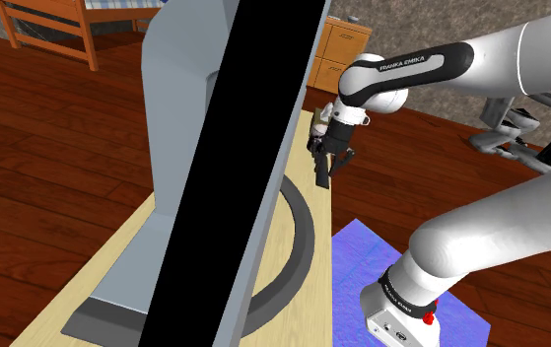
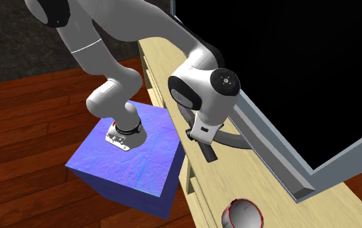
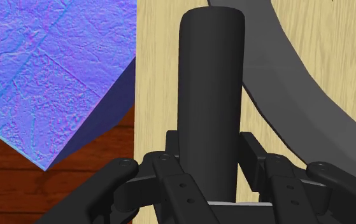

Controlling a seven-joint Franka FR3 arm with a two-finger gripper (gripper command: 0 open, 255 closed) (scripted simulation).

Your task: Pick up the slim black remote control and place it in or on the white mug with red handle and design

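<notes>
Remote (image 3: 211,95) is clamped between the gripper's (image 3: 211,168) fingers, with the jaws closed in on its sides, and it sticks straight out past the fingertips. It hangs over the wooden desk (image 3: 157,76) near the edge, just beside the monitor's (image 1: 243,148) curved grey base (image 3: 284,108). Can't tell if its tip touches the wood. Mug (image 2: 243,214), white with red trim, sits further along the desk, apart from the remote. The blue stand (image 2: 147,162) is right next to the desk.

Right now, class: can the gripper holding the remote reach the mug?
Probably yes: the gripper clasps the remote over the tabletop, the mug stands further along, and nothing lies between them.
</notes>
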